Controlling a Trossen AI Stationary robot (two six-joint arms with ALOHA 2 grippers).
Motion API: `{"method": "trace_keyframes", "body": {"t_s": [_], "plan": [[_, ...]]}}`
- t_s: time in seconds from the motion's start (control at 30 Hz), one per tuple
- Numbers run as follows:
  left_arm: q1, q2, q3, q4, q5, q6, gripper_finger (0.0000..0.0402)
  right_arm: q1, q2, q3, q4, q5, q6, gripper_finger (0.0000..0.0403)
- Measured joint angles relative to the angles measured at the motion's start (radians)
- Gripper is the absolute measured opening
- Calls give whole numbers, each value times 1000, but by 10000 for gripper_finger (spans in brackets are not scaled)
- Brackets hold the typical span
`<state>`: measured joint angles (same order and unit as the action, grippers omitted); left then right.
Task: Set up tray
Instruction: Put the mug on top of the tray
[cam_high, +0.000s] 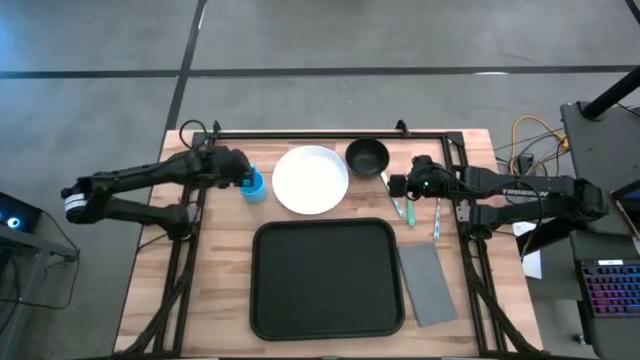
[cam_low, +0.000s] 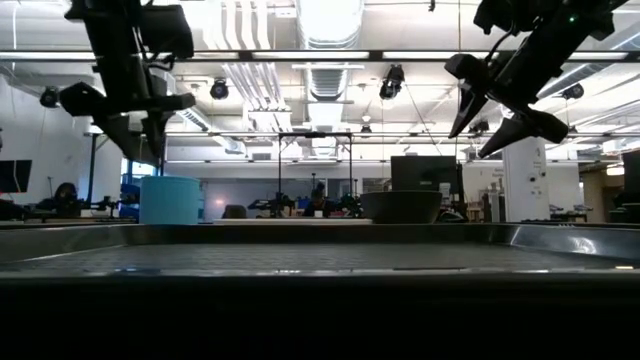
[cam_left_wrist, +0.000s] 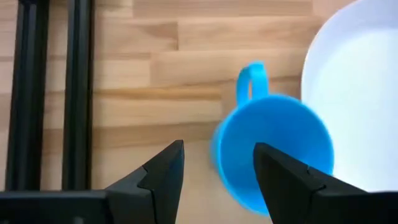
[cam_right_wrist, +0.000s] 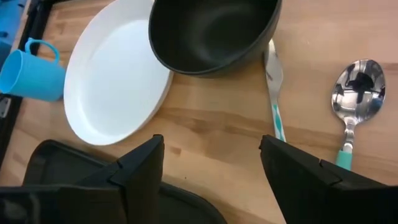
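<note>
- The left gripper (cam_high: 243, 172) is hovering over the blue cup (cam_high: 254, 186), jaws apart and gripping nothing.
- The cup is standing on the worktop (cam_high: 150, 260), just beside the white plate (cam_high: 311, 180).
- The tray (cam_high: 326, 279) is lying empty near the front edge, just in front of the plate.
- The black bowl (cam_high: 367, 156) is sitting just right of the plate.
- The right gripper (cam_high: 395, 185) is hanging beside the bowl, above a utensil (cam_high: 406, 211), jaws apart.
- A spoon (cam_high: 437, 219) and a grey napkin (cam_high: 428, 284) are lying right of the tray.
</note>
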<state>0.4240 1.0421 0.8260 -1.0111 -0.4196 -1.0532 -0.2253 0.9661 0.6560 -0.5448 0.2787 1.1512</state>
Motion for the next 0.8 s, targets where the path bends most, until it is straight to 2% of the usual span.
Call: {"method": "trace_keyframes", "body": {"t_s": [0.13, 0.3, 0.37, 0.67, 0.8], "plan": [[106, 7, -24, 30, 39, 69, 174, 0, 0, -4, 0, 1, 1, 247], [232, 32, -73, 173, 240, 179, 174, 0, 0, -4, 1, 9, 1, 248], [255, 48, -92, 221, 283, 201, 174, 0, 0, -4, 1, 9, 2, 249], [259, 136, -104, 231, 290, 284, 173, 0, 0, -4, 1, 11, 21, 249], [259, 169, -90, 231, 290, 312, 158, 0, 0, -4, 1, 11, 21, 245]]}}
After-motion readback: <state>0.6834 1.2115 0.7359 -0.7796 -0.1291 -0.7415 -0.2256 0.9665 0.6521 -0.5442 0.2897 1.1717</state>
